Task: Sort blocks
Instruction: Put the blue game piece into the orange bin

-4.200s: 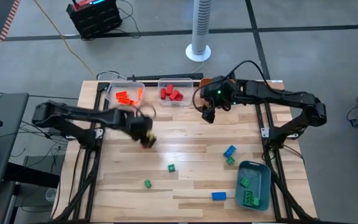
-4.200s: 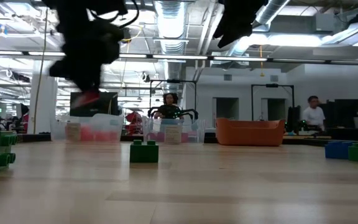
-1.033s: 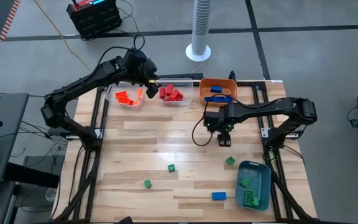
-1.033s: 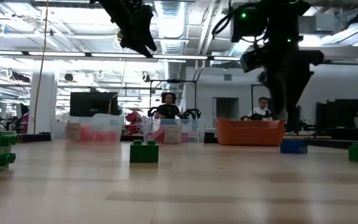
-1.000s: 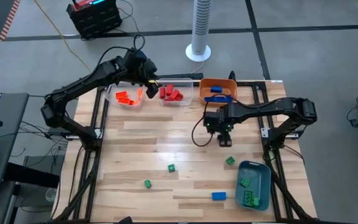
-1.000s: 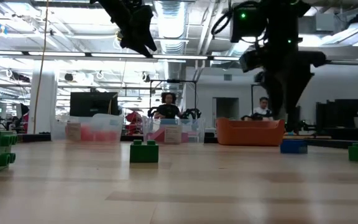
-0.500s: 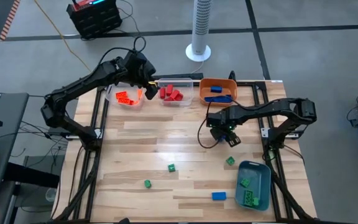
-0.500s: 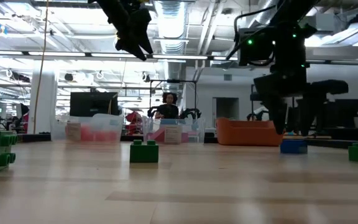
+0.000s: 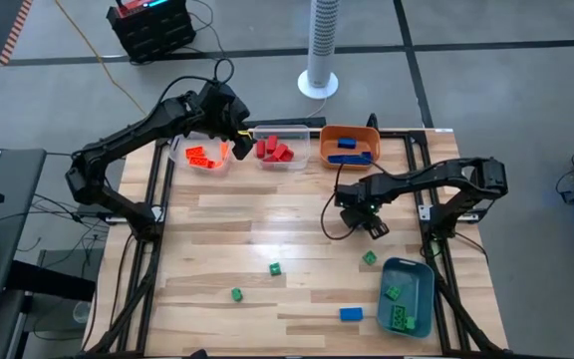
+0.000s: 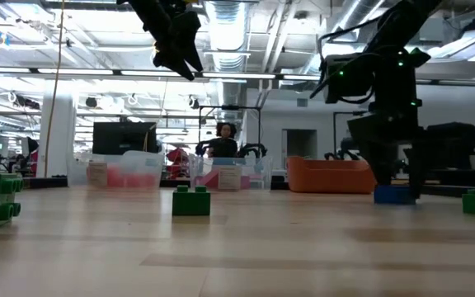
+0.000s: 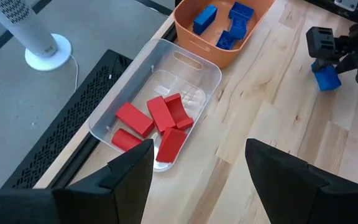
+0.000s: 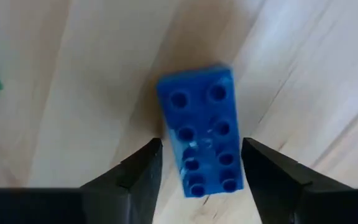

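Right gripper [image 9: 375, 225] is down at the counter [image 9: 217, 239], right of centre in the high view. Its fingers are spread, one on each long side of a blue 2x4 brick [image 12: 202, 138]; in the right wrist view I see thin gaps both sides, so not clamped.

Left gripper [image 9: 235, 140] hangs over the top edge of the counter, between the clear bin with orange bricks [image 9: 203, 155] and the clear bin with red bricks [image 11: 158, 124]. Fingers apart, nothing between them.

Orange bin [image 9: 352, 146] at top centre-right holds blue bricks. Blue-grey bin [image 9: 408, 296] at lower right holds green ones.

Loose on the counter: green bricks at [image 9: 275, 268], [image 9: 236, 294] and [image 9: 369, 258], plus one blue brick [image 9: 351, 314] near the bottom edge.
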